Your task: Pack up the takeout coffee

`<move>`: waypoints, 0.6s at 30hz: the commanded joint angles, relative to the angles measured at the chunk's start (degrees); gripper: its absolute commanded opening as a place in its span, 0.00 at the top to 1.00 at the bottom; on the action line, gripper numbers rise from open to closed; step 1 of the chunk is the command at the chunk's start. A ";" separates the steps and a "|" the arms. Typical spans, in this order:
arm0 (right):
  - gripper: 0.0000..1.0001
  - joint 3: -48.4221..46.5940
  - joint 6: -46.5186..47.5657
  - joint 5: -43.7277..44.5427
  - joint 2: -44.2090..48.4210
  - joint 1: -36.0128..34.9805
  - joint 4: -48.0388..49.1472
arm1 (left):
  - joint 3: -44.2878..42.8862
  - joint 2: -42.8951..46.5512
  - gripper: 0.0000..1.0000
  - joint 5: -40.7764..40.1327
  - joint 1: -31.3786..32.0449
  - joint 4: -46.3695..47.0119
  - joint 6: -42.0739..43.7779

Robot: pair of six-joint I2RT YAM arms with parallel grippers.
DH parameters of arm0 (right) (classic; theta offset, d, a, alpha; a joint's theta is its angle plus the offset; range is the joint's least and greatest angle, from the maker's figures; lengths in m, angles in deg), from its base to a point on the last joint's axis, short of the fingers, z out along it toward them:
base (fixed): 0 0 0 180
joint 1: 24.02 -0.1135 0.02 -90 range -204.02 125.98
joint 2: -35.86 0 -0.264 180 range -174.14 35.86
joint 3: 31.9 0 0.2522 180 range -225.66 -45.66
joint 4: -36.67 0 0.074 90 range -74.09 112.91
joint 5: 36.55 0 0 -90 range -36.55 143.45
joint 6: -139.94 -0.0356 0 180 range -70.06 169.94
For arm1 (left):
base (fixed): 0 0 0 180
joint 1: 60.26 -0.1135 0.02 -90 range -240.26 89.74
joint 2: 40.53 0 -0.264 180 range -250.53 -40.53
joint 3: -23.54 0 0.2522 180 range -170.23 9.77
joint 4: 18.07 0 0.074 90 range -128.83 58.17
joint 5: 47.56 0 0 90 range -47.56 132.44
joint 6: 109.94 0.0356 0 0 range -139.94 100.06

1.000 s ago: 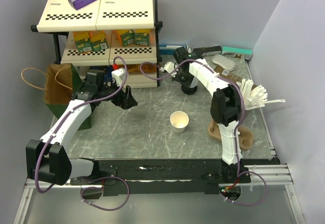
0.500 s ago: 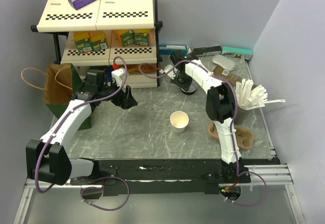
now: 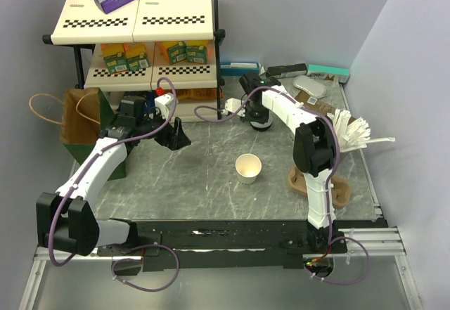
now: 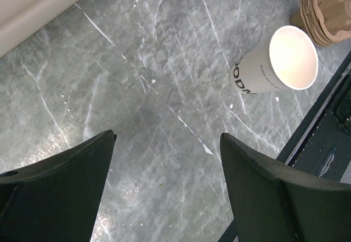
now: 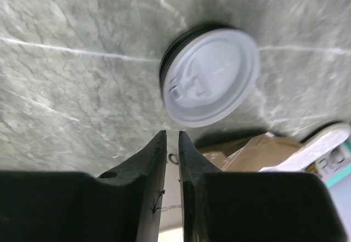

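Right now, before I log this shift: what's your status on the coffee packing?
Left gripper open, empty, above bare table. Right gripper barely open, empty, near white lid. Cup upright mid-table, not in tray. Nothing blocking it.

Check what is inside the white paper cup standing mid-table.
The paper cup stands upright, uncovered; the left wrist view looks into it and shows only a pale inner wall, no contents. Its floor is washed out, so thin residue cannot be excluded.
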 commanded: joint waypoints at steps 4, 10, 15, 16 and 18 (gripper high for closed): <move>0.79 -7.20 2.83 -6.89 -2.68 0.54 -4.24 | 0.74 1.07 0.16 0.10 0.25 1.25 0.27; 0.79 -9.03 1.87 -6.89 -5.05 0.45 -5.37 | 0.48 0.81 0.16 0.46 0.25 1.34 -0.25; 0.79 -12.12 0.89 -5.58 -7.16 0.45 -7.58 | 0.04 0.46 0.16 0.72 0.34 1.25 -0.34; 0.79 -11.86 1.07 -5.31 -7.25 0.54 -7.67 | 0.04 0.54 0.16 0.72 0.25 1.16 -0.26; 0.79 -10.98 1.33 -4.61 -7.08 0.27 -7.67 | 0.12 0.46 0.16 0.81 0.25 1.34 -0.34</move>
